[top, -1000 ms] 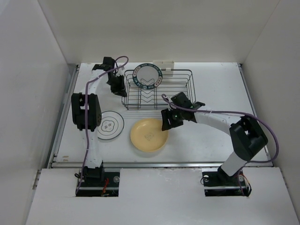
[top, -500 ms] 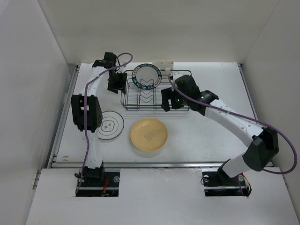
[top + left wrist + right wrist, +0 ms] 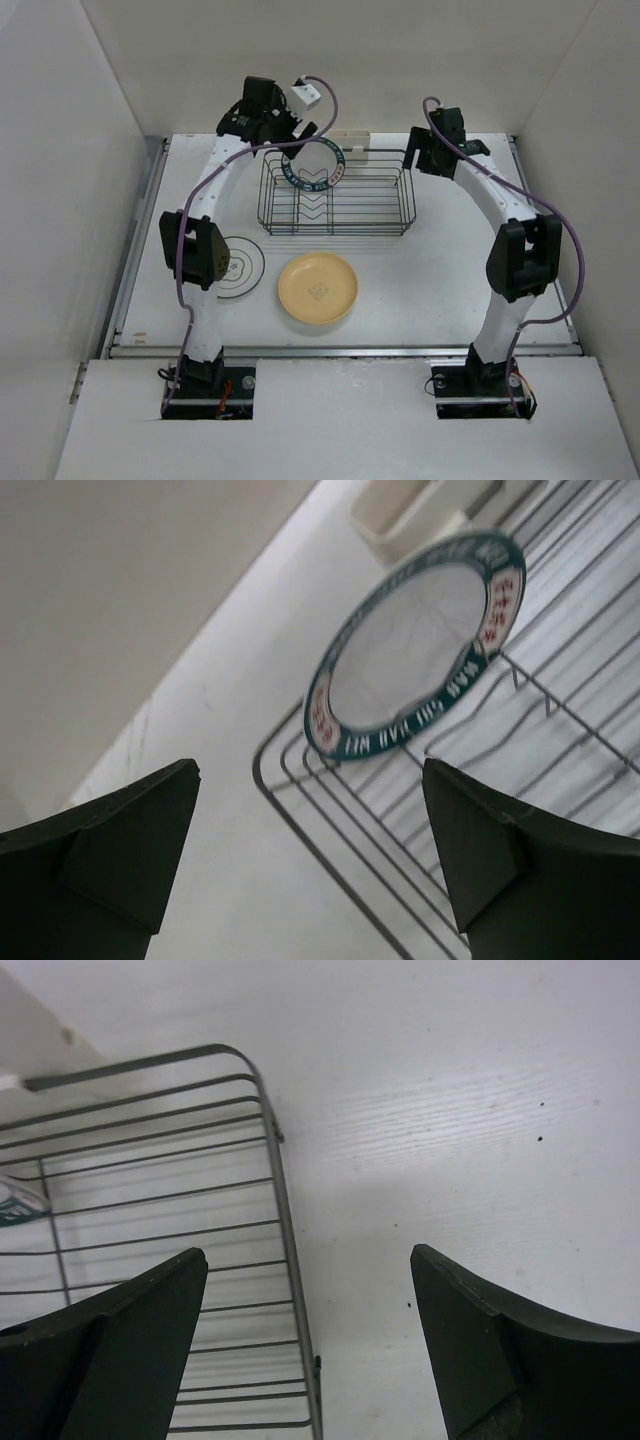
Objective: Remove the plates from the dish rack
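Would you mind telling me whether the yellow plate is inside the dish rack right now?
No, the yellow plate lies flat on the table in front of the dish rack.

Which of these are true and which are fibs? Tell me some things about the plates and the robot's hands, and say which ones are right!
1. The yellow plate lies flat on the table. True.
2. Three plates stand in the dish rack. False: only the green-rimmed plate is in it.
3. The left gripper is squeezing the green-rimmed plate. False: its jaws are wide open and not touching the plate.
4. The right gripper is open and holds nothing. True.
5. The plate with the line drawing sits on the table, to the left of the yellow plate. True.
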Tool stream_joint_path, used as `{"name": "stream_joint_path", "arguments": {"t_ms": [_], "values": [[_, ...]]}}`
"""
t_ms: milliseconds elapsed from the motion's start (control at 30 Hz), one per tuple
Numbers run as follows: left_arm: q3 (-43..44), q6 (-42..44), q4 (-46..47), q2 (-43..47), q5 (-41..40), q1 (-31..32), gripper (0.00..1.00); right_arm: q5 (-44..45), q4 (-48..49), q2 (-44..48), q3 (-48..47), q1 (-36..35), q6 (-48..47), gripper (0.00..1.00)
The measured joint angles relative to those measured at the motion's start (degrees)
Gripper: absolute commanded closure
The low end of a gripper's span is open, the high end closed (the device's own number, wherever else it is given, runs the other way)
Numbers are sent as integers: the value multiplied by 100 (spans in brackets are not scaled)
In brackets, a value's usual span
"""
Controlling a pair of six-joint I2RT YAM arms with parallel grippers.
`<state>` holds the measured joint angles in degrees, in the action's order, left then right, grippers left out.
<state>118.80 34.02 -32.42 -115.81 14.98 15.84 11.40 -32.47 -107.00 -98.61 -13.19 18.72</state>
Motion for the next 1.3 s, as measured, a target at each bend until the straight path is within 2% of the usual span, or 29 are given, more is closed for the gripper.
{"name": "stream_joint_path", "arguments": {"t_ms": [100,167,267,333,367,400,433,467,500,567,600,633,967,1300], "values": [[726,85,350,-597,146,131,3,-389,55,-304,57,245,2,11],[914,66,575,-916,214,170,3,-651,144,-439,101,284,-13,11],[929,-63,778,-1296,269,175,12,-933,304,-647,118,260,-74,14],[929,-173,872,-1556,275,168,26,-1058,398,-785,120,254,-101,17],[929,-203,907,-1672,286,168,34,-1110,417,-855,120,251,-103,23],[929,-264,911,-1770,299,168,46,-1152,424,-905,122,251,-120,28],[929,-334,909,-1851,310,166,70,-1196,431,-944,127,251,-138,34],[927,-365,914,-1915,282,164,80,-1233,444,-966,142,251,-144,41],[929,-313,898,-1923,422,125,87,-1272,474,-973,175,251,-164,55],[927,-396,662,-1744,721,57,100,-1274,538,-973,234,251,-271,75],[927,-341,730,-1679,721,59,100,-1226,675,-973,278,284,-297,95],[927,-304,763,-1624,710,59,100,-1211,732,-973,310,332,-374,100],[741,-1084,935,-1209,516,-37,100,-1331,979,-896,544,396,-540,100],[1021,-3755,872,-492,1095,-623,100,-1274,973,-894,544,378,-546,100]]}}
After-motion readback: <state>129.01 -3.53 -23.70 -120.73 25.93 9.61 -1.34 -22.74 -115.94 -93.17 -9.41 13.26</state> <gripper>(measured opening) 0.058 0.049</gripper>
